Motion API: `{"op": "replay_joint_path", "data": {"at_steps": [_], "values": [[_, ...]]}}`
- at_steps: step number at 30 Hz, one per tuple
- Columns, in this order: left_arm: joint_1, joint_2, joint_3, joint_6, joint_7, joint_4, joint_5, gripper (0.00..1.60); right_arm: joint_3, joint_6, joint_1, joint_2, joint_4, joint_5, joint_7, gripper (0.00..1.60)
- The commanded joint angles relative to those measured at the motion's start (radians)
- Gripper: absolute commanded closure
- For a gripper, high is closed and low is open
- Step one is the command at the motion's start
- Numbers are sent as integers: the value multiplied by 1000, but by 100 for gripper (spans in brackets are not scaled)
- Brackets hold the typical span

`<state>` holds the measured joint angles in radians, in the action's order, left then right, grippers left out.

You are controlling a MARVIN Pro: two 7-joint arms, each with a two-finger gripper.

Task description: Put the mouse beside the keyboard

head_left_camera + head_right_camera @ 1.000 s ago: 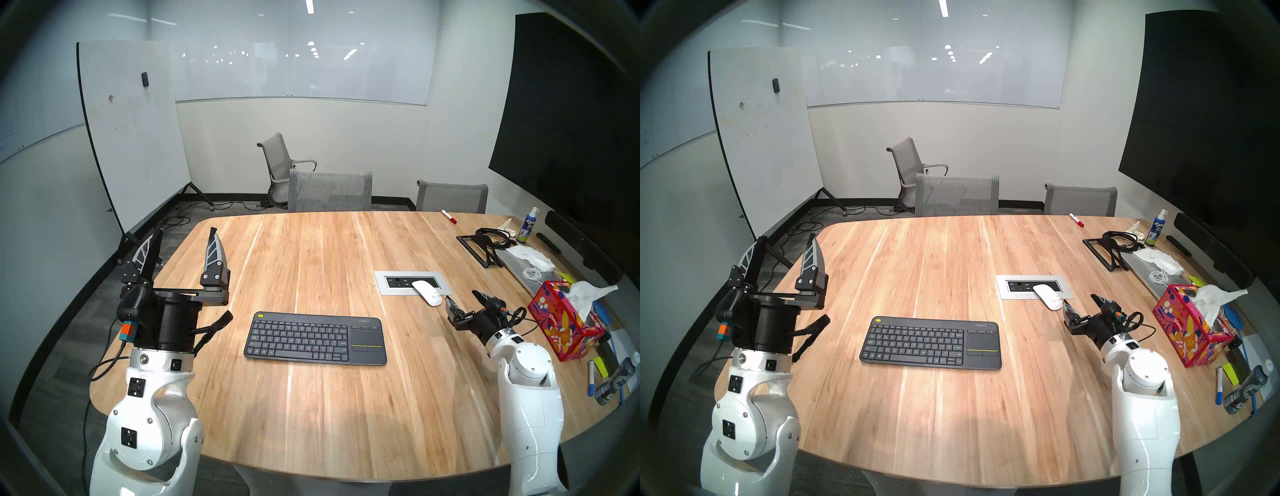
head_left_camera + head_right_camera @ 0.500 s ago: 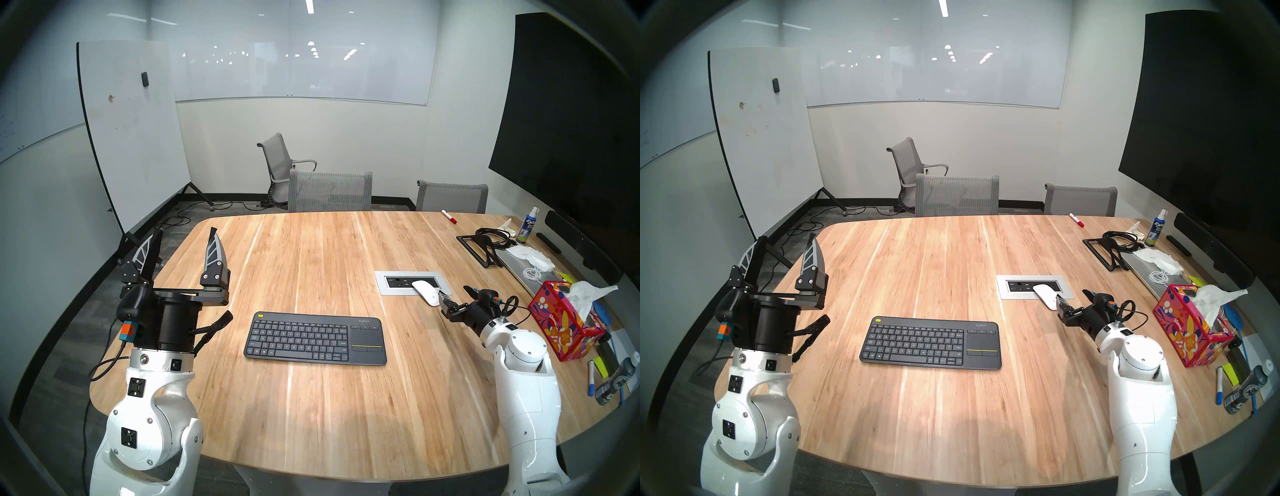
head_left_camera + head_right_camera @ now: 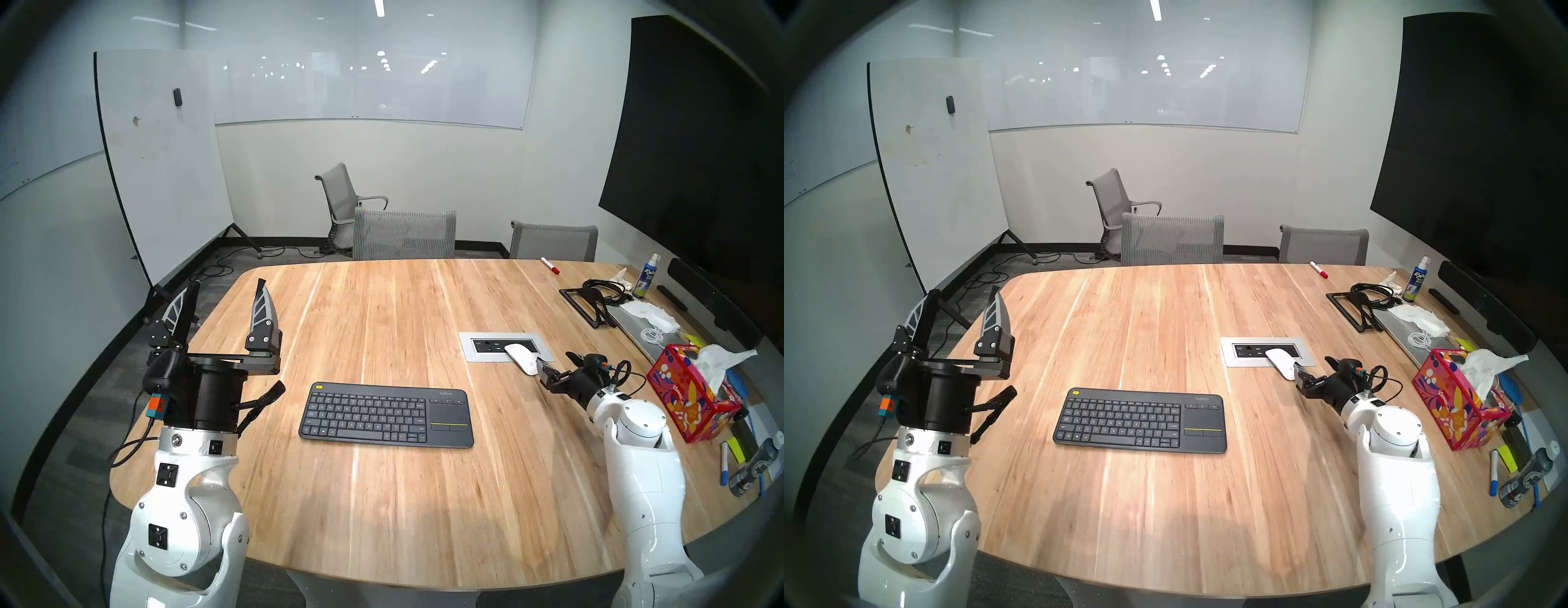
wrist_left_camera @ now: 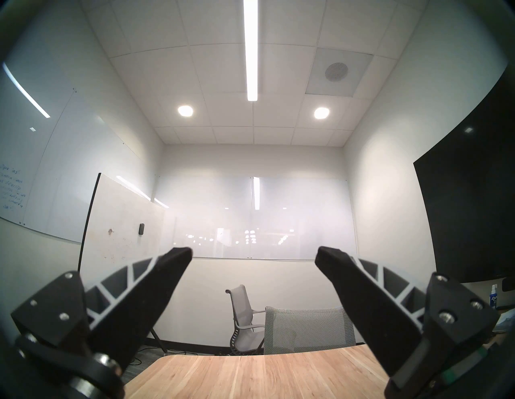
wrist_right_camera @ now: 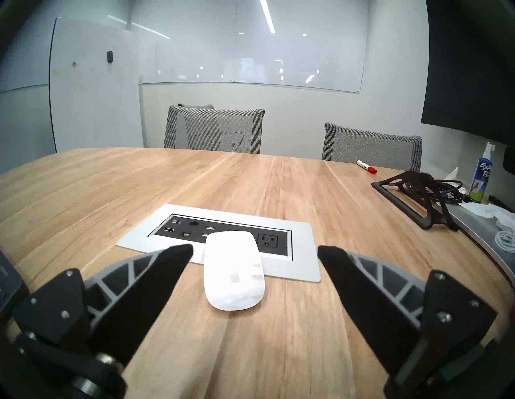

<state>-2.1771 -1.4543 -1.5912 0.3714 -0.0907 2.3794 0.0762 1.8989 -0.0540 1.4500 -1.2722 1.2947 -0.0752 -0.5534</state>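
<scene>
The white mouse (image 3: 521, 358) lies on the table right of centre, its far end resting on the outlet plate; it also shows in the right head view (image 3: 1282, 363). In the right wrist view the mouse (image 5: 233, 271) shows between my open fingers, nearer the left finger, but the fingers are not around it. My right gripper (image 3: 555, 358) (image 3: 1313, 363) (image 5: 255, 248) is open and low over the table. The dark grey keyboard (image 3: 384, 414) (image 3: 1138, 418) lies flat at the centre front. My left gripper (image 3: 228, 283) (image 4: 255, 250) is open, empty and raised at the table's left edge.
The white outlet plate (image 3: 471, 354) (image 5: 301, 267) is set in the table. A colourful tissue box (image 3: 687, 395), a silver laptop (image 3: 636, 331), a black stand (image 3: 587, 303), a spray bottle (image 3: 645, 278) and a red marker (image 3: 550, 265) are on the right side. Grey chairs (image 3: 404, 233) stand behind.
My right gripper has moved forward and left, closer to the mouse's near end. The mouse, the keyboard and the left arm have not moved.
</scene>
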Motion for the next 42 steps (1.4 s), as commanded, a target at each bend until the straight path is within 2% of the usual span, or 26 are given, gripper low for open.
{"op": "replay_joint_path", "data": {"at_steps": [1,12,27,42], "values": [[1,-2,-1,2,-2,17,0,0,-6,13,-79,29,-24,1,-8,0],[2,-2,-1,3,-2,17,0,0,-49,7,-148,69,-120,21,-49,0],[1,-2,-1,2,-2,17,0,0,-96,66,-242,96,-293,48,-117,0],[1,-2,-1,2,-2,17,0,0,-140,129,-280,94,-364,63,-147,0]]}}
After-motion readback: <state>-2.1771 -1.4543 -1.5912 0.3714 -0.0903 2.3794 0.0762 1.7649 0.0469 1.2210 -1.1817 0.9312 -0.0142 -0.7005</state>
